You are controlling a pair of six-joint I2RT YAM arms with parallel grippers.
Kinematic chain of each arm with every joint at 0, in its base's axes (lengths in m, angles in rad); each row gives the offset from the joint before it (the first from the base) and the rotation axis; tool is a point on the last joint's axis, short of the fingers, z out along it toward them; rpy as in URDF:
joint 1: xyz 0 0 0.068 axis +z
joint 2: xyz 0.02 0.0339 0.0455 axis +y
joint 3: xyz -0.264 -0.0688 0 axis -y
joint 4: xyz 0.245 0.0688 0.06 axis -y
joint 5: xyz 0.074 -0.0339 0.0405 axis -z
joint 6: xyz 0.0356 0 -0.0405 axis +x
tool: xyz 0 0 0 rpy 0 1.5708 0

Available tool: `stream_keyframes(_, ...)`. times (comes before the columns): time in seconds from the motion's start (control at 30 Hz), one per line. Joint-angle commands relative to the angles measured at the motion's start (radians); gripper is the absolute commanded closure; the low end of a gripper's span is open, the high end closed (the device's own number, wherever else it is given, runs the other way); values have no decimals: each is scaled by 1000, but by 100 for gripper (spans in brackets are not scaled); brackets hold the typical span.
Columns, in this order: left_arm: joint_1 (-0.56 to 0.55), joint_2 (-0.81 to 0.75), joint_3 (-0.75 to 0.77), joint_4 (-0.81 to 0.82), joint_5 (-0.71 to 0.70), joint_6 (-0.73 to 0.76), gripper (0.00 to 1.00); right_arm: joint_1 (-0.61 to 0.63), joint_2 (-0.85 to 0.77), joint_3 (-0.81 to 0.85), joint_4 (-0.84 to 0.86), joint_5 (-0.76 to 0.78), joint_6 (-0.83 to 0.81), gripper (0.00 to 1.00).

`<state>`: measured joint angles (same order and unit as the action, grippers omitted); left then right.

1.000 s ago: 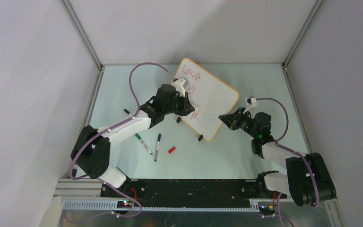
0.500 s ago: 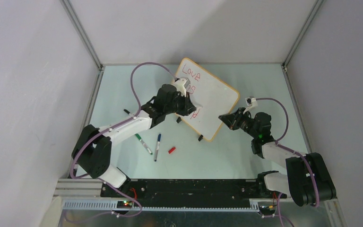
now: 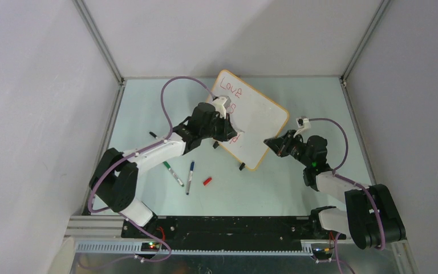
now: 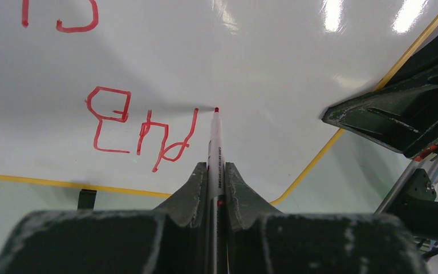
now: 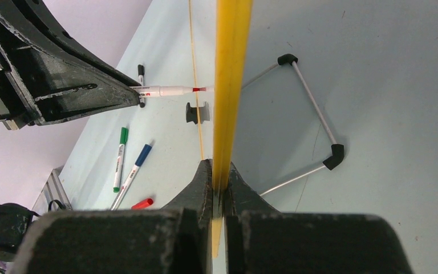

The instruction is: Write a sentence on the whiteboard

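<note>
Pale green table (image 3: 148, 108), grey walls around. On it the whiteboard (image 3: 262, 120) stands tilted at centre-back, propped on a wire stand (image 5: 313, 108). It looks light, stiff and glossy, so it would likely slide or tip under pen pressure; the thin frame edge is the best hold. The right gripper (image 5: 217, 171) is there, jaws clamped tight on the orange right edge. The left gripper (image 4: 217, 171) has its jaws squeezed on a red marker (image 4: 215, 142), tip seemingly touching the board just right of "End", third line of the sentence (image 4: 142, 128). A green marker (image 3: 173, 173), blue marker (image 3: 190, 177) and red cap (image 3: 207, 181) lie loose.
</note>
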<state>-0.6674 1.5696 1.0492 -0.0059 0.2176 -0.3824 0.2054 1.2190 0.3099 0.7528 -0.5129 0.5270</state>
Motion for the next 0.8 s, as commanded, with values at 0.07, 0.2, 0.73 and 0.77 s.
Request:
stream_keyframes(0.07, -12, 13, 36, -35, -13, 28, 100, 4, -5, 17, -31, 0, -58, 100)
stream_keyframes(0.2, -16, 11, 26, -46, -25, 28, 100, 3, -8, 17, -33, 1, -58, 100)
stream_keyframes(0.73, -40, 11, 25, -166, -108, 30, 100, 4, -10, 17, -38, 5, -62, 100)
stream_keyframes(0.77, -41, 12, 28, -179, -111, 31, 100, 4, -10, 17, -38, 4, -62, 100)
